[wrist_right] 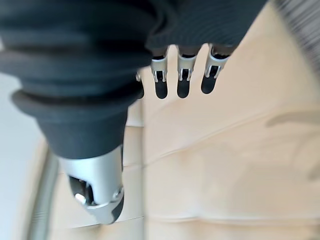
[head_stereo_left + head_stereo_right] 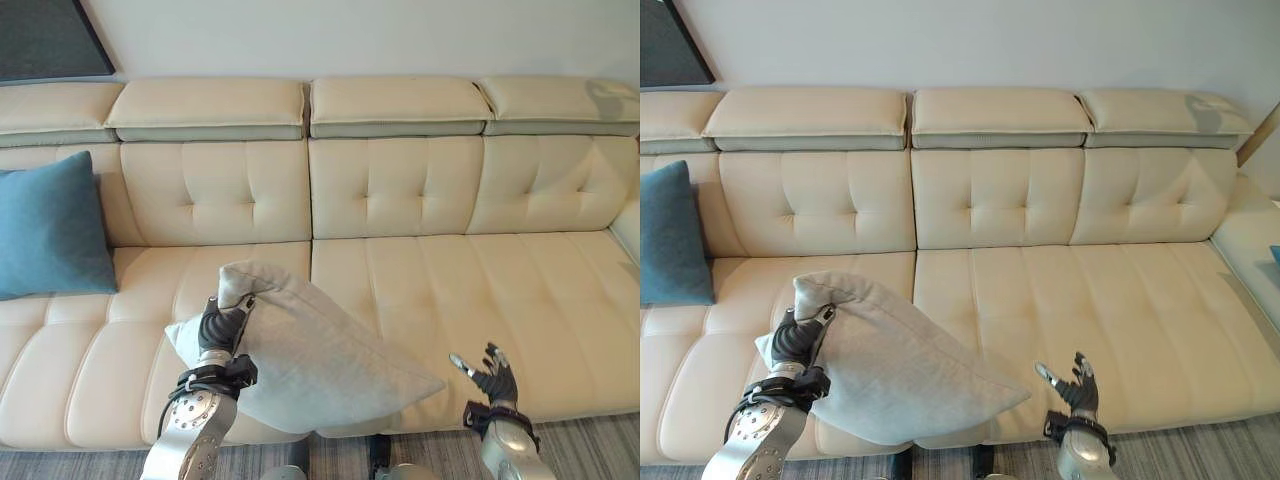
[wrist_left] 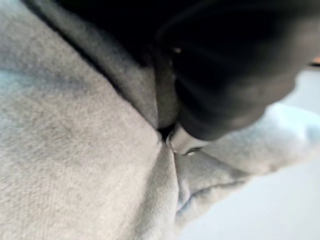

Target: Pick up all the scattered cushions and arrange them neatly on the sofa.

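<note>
— While the grey cushion hangs low in the frame, left of centre, over the front edge of the cream sofa, how firm is the hold?

— Only one corner is caught. The left hand has its fingers curled round the cushion's upper left corner, and the left wrist view shows the cloth bunched tight against the dark cover. All the rest of it sags down and to the right, with its far corner pointing at the right hand.

— Is that hand helping?

— No. It sits at the lower right with its fingers spread, relaxed and holding nothing, apart from the cushion.

— So what could go wrong?

— I'd say the pinch may slip. A soft corner carrying the whole weight can pull out of the fingers, and the cushion would drop off the seat edge towards the floor. A swinging body may also land it flat or crooked instead of upright against the backrest.

— Anything else nearby?

— A blue cushion leans upright at the far left of the sofa. It's well apart, so a knock seems unlikely unless the grey one is carried that way.
</note>
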You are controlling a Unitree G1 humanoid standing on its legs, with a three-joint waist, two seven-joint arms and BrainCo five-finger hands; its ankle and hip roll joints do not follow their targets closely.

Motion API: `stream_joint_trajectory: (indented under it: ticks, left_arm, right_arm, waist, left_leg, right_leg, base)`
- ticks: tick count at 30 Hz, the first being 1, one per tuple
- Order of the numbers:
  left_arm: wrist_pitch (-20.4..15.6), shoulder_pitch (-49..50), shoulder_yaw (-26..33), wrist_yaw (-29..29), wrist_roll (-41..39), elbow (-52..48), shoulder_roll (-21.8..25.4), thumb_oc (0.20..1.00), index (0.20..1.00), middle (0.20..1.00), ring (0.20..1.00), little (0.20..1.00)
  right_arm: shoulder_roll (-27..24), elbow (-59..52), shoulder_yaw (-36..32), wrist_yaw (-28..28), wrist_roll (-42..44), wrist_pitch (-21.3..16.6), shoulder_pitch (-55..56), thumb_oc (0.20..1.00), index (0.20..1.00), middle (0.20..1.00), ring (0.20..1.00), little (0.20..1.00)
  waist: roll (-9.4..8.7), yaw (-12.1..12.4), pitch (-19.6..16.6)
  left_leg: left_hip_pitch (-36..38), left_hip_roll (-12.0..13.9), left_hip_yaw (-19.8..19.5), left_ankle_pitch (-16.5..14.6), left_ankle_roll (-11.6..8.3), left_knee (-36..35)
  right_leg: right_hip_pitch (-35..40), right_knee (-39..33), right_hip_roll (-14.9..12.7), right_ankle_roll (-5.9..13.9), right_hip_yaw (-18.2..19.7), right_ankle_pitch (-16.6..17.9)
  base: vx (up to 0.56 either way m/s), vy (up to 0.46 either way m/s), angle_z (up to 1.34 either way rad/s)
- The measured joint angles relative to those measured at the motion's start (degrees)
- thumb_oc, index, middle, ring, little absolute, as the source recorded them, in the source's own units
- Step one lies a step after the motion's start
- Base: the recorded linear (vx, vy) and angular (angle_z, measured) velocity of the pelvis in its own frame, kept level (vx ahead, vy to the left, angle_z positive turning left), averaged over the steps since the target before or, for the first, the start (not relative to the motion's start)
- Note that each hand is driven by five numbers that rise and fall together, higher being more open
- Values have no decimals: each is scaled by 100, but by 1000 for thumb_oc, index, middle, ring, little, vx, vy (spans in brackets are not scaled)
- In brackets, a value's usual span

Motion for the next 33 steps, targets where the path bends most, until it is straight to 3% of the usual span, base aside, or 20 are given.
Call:
stream_joint_trajectory:
  ticks: [9,14,21,28,33]
  left_arm:
    - [-28,43,-81,66,174,-33,8,200,200,200,200,200]
    - [-81,65,-416,160,157,-138,35,200,200,200,200,200]
    - [-147,61,-432,226,-63,-135,167,200,200,200,200,200]
    - [-162,69,-424,224,-70,-135,209,200,200,200,200,200]
    - [-162,69,-429,222,-55,-136,227,200,200,200,200,200]
  right_arm:
    - [321,-464,995,366,731,-19,246,1000,1000,1000,1000,1000]
    - [406,-514,1645,427,1721,-319,-228,1000,1000,1000,1000,1000]
    - [289,-483,2158,422,3319,-569,-436,1000,1000,1000,1000,1000]
    - [-68,-485,2273,601,2998,-425,-602,1000,1000,1000,1000,1000]
    - [-200,-425,2199,655,1968,-254,-386,1000,1000,1000,1000,1000]
  waist:
    - [-6,-116,-2]
    - [15,-55,5]
    - [65,53,18]
    - [82,184,19]
    - [99,171,27]
  left_leg:
    - [-11,10,177,-19,16,-2]
    - [-15,10,217,-25,24,-2]
    - [-9,4,104,-1,-15,0]
    - [-34,-1,14,6,-24,3]
    - [-28,5,58,3,-27,0]
  right_leg:
    - [-98,0,4,-57,139,-37]
    - [-103,0,-3,-54,147,-35]
    - [-46,1,-6,11,17,3]
    - [-36,1,-6,-8,-34,-23]
    - [-52,1,-5,-6,-14,-21]
  base:
    - [4,16,-11]
    - [2,8,-2]
    - [2,-1,6]
    - [5,2,7]
    - [2,4,-3]
